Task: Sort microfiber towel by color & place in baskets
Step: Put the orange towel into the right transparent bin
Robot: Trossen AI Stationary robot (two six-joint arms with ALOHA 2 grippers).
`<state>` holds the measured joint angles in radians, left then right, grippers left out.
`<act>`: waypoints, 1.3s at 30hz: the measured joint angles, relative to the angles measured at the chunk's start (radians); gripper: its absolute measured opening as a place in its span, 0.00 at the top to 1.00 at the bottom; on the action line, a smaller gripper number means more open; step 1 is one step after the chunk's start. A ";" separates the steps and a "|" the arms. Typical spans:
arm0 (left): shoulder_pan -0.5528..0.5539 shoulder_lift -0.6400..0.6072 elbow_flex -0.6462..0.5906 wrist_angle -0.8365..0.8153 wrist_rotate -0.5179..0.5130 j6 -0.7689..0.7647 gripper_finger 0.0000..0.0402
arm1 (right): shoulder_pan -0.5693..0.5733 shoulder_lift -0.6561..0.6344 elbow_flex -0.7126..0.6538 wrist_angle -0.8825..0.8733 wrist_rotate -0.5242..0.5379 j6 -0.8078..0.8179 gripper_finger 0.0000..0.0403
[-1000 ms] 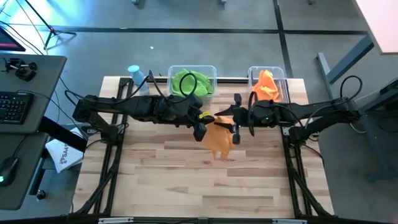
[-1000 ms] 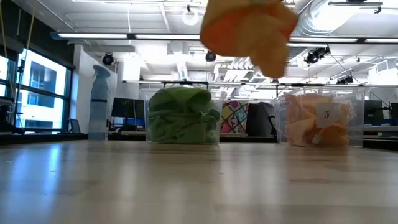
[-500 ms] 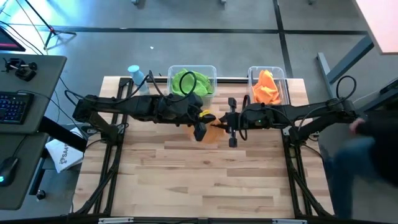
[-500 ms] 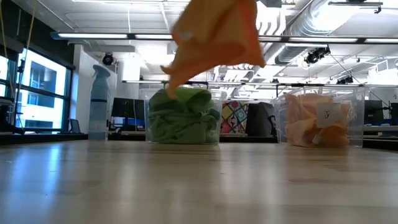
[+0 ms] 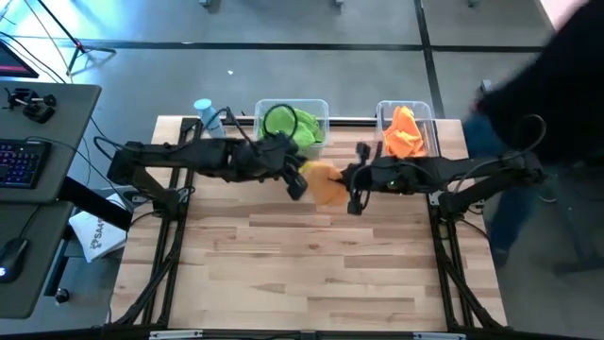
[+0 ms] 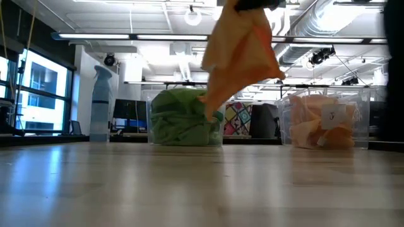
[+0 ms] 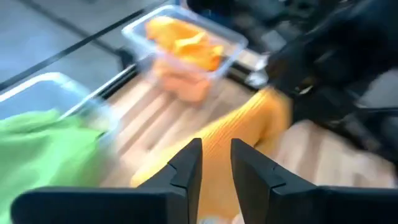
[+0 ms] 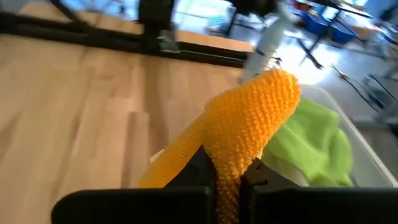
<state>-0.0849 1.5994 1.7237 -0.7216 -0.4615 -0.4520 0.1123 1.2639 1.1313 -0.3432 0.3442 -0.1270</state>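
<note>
The orange towel (image 5: 327,183) is now carried only by the right gripper (image 5: 355,190), whose fingers are clamped on it; in the right wrist view the cloth (image 8: 249,124) is pinched between the two dark fingers and rises above them. Half a second ago the left gripper (image 5: 295,181) was lower and close against the cloth; it is now drawn back toward the wider basket (image 5: 322,110), and its fingers are seen apart in the left wrist view, with nothing between them. The towel hangs in the air between the two baskets, clear of the desk (image 5: 302,274), as the low view shows (image 6: 243,53). It is judged that the hand-over is finished and that the towel must next be taken to the narrower basket (image 5: 429,115), where the other orange cloths (image 5: 404,132) already lie; the green towels (image 5: 293,127) are in the wider basket.

Some parts are hard to make out. A person (image 5: 552,85) has come in at the far right of the high view and is only a dark blur; the right arm's base is partly covered. In the low view only the right gripper shows, cut off at the upper edge. The left wrist view is blurred, so the basket rims there are not sharp. A light-blue spray bottle (image 5: 204,111) stands at the back left corner.
</note>
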 joint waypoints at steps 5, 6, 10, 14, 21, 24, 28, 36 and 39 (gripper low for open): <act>0.006 -0.072 -0.055 -0.108 -0.019 0.069 0.83 | -0.053 -0.080 0.000 -0.055 0.068 0.054 0.99; 0.005 -0.094 -0.088 -0.099 -0.019 0.082 0.83 | -0.066 -0.099 0.000 -0.063 0.076 0.058 0.99; 0.007 -0.220 -0.273 0.023 0.001 0.134 0.84 | -0.131 -0.178 0.000 -0.062 0.085 0.057 0.99; 0.014 -0.379 -0.510 0.242 0.149 0.238 0.86 | -0.208 -0.235 0.000 -0.063 0.087 0.036 1.00; 0.043 -0.664 -0.934 0.547 0.392 0.305 0.88 | -0.317 -0.302 0.000 -0.025 0.223 0.105 1.00; 0.063 -0.763 -1.091 0.633 0.405 0.284 0.89 | -0.348 -0.304 0.000 -0.065 0.384 0.119 1.00; 0.079 -0.875 -1.255 0.744 0.406 0.273 0.91 | -0.379 -0.305 0.000 -0.219 0.621 0.289 1.00; 0.079 -0.988 -1.427 0.836 0.454 0.323 0.98 | -0.463 -0.298 0.000 -0.595 0.543 0.687 1.00; 0.079 -1.007 -1.446 0.855 0.455 0.327 1.00 | -0.506 -0.286 0.000 -0.582 0.467 0.650 1.00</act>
<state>-0.0059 0.5928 0.2779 0.1332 -0.0067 -0.1252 -0.3940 0.9779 1.1313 -0.9254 0.8107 0.5231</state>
